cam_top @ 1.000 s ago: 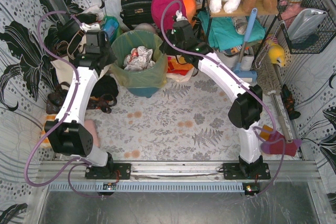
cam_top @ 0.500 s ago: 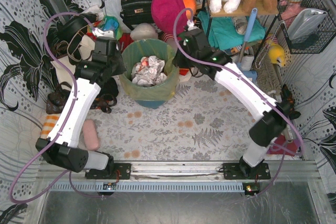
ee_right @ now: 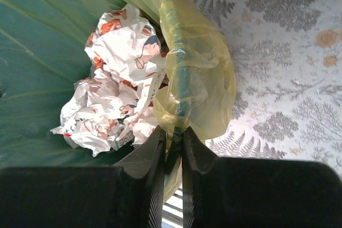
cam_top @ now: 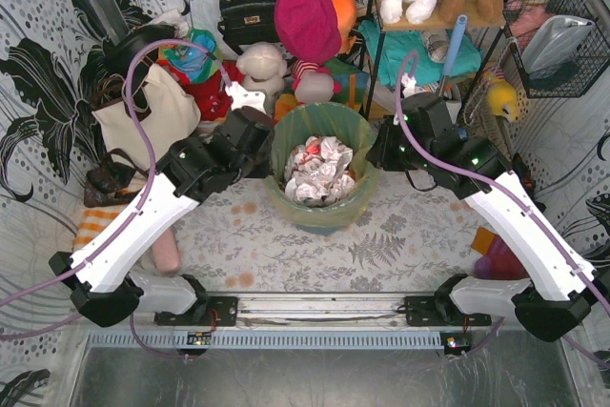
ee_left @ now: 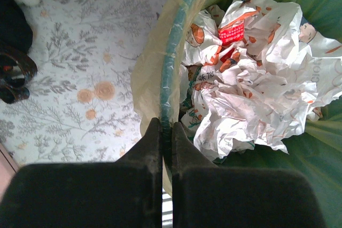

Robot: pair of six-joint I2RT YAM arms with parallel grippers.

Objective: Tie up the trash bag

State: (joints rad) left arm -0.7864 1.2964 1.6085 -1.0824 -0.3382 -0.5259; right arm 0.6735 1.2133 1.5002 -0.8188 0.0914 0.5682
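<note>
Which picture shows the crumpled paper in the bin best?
Left wrist view: the crumpled paper fills much of it, red print clear. The right wrist view shows a smaller heap; the top view shows it tiny.

The trash bag [ee_left: 147, 78] is showing as thin, glossy, crinkled yellow-green plastic, half see-through. The paper [ee_left: 251, 89] inside is lying matt, crumpled and printed. The black jaws are looking matt and smooth. The desk [ee_left: 80, 68] is wearing a matt flower-printed cloth.
</note>
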